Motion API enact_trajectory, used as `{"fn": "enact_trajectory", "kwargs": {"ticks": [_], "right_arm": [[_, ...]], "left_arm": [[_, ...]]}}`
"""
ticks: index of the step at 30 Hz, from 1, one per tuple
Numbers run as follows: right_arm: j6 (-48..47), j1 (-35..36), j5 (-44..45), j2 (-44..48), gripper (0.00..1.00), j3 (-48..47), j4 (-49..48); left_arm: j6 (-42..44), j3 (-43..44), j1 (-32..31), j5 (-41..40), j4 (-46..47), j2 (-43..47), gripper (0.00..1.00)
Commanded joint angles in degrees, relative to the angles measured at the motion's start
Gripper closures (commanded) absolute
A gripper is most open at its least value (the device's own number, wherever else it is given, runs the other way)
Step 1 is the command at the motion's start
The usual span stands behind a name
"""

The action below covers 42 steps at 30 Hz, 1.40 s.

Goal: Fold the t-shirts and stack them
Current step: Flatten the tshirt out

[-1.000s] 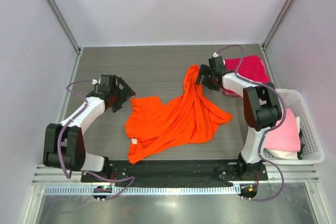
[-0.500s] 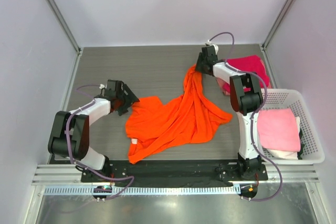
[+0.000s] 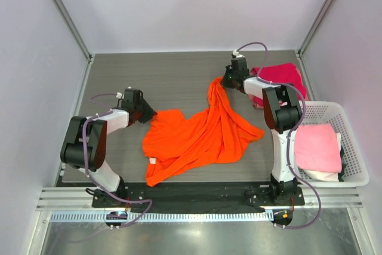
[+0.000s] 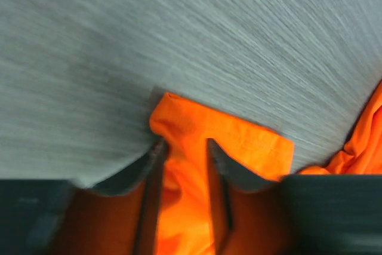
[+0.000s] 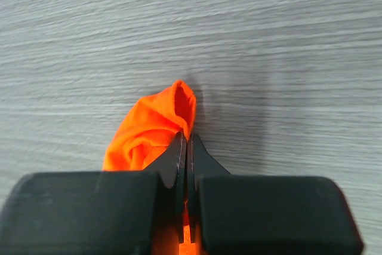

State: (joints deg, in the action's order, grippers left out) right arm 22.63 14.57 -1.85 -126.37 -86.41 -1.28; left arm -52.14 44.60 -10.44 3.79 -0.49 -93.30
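In the top external view, the orange t-shirt (image 3: pixel 200 135) lies crumpled and partly spread across the middle of the table (image 3: pixel 161 76), with one long fold running up toward the far right. The left gripper (image 3: pixel 148 113) sits low at the shirt's left edge, touching the cloth there. The right gripper (image 3: pixel 225 82) is at the far tip of the long fold, and its jaws are too small to judge from this view. A magenta-red t-shirt (image 3: pixel 280 77) lies on the table at the far right corner, just behind the right arm. A pale pink t-shirt (image 3: pixel 316 147) rests inside the white lattice basket (image 3: pixel 353 141), which stands at the table's right edge.

In the left wrist view, which is blurred, the left gripper (image 4: pixel 184 147) is down on the orange t-shirt (image 4: pixel 227 132), at a hemmed corner of it lying flat on the grey table (image 4: pixel 179 28). Its jaws stand part-way spread, with a band of orange cloth showing in the gap between the two dark fingers (image 4: pixel 152 162). The picture does not show them clamped onto the fabric.

In the right wrist view, the right gripper (image 5: pixel 187 144) has its jaws pressed together, with only a hairline between them. They pinch a bunched fold of the orange t-shirt (image 5: pixel 152 129). The fold pokes out just past the fingertips (image 5: pixel 176 150) and to their left, resting on the wood-grain table (image 5: pixel 268 58).
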Motion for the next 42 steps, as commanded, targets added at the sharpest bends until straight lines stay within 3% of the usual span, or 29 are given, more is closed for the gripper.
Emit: {"fn": "enact_trajectory", "kwargs": {"ticks": [1,2,3,5,8,13,20,25,29,34,42], "right_arm": [[0.3,-0.06,-5.09,3.41,0.99,0.37,-3.38],[0.13,-0.07,-5.44,3.41,0.99,0.63,-3.38],[0.3,-0.15,-5.88,3.58,0.99,0.72,-3.38],[0.48,-0.59,-7.29,4.8,0.99,1.33,-3.38],[2.23,-1.64,-8.26,8.31,0.99,4.39,-2.68],[1.37,-2.7,-6.95,21.67,0.99,9.5,2.58],[4.43,-2.61,-9.05,42.32,0.99,23.36,6.29],[3.3,-2.53,-9.76,57.35,0.99,27.17,14.09],[2.33,-2.53,-13.26,69.64,0.99,24.19,22.27],[2.5,-2.53,-14.16,79.33,0.99,16.56,32.2],[4.61,-2.53,-14.05,83.74,0.99,2.14,39.5]], "left_arm": [[1.16,0.66,-0.11,0.16,0.23,-3.2,0.7],[1.6,1.27,-0.11,-0.1,0.23,-3.47,0.76],[1.95,1.71,-0.02,-0.8,0.14,-3.56,0.9],[2.22,3.46,-0.02,-2.46,-1.0,-3.21,1.0],[3.09,6.27,-0.02,-3.26,-2.49,-1.28,1.0],[5.02,10.94,-0.02,-8.62,-7.85,4.34,1.0],[2.58,12.62,0.06,-8.46,-11.02,23.38,1.0],[3.09,17.88,-0.02,-7.22,-17.95,33.43,1.0],[5.55,28.57,0.07,-6.78,-27.51,39.76,1.0],[8.1,43.16,0.07,-5.2,-32.73,45.74,1.0],[11.01,73.32,0.06,-3.97,-40.19,39.08,1.0]]}}
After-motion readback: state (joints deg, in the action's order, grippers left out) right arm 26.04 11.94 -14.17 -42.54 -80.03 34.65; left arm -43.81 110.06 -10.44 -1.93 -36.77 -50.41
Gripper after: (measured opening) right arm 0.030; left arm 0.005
